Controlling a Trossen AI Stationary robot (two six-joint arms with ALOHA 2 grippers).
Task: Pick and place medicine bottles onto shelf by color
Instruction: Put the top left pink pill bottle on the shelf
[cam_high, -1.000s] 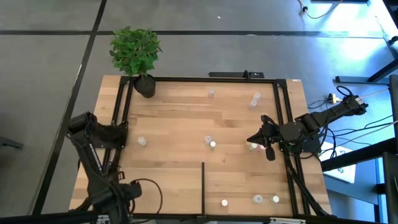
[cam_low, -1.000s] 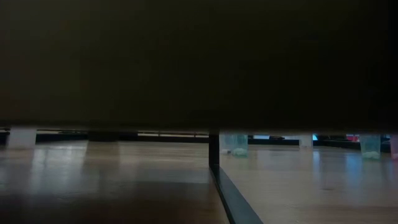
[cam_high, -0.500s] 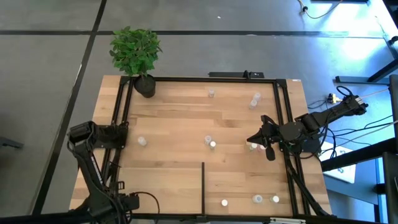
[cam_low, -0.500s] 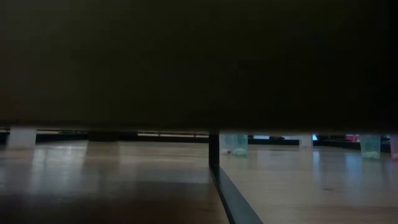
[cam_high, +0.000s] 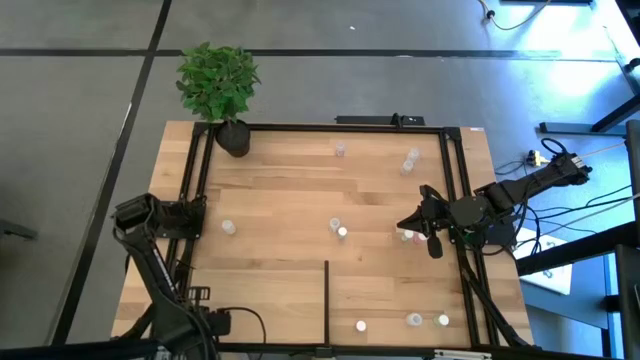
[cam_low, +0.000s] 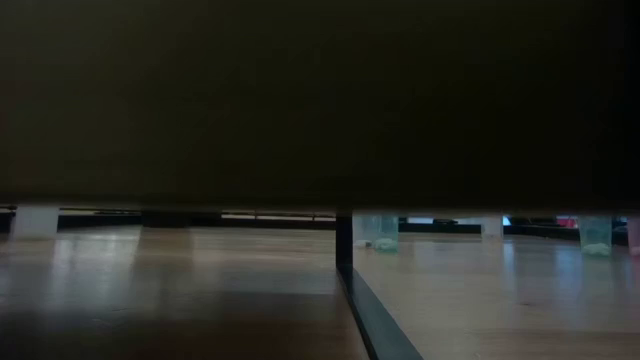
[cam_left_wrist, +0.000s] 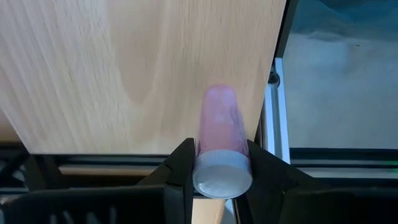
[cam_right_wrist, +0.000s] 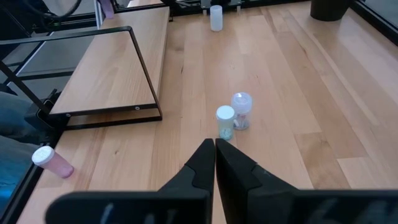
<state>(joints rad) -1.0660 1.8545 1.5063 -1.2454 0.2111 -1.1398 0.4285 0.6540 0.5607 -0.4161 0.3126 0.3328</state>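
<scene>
1. When I look from the high view, my left pincer is at the left black rail of the shelf, and my right pincer is over the right part of the shelf, near its right rail. Small medicine bottles stand scattered on the boards: two in the middle, one near my left pincer, three at the far side, and three along the near edge to the right of the short divider bar. A plant in a black pot stands at the far left corner of the surface.

2. From the low view, a dark mass covers the upper part. Under it I see the boards, the divider bar and some bottles; a greenish one stands just right of the bar.

3. From the left wrist view, my left pincer is clamped on a pink bottle with a white cap, at the edge of a light wood board.

4. From the right wrist view, the fingers of my right pincer are pressed together and carry nothing. Just beyond them stand two bottles side by side, and a pink bottle stands well apart.
</scene>
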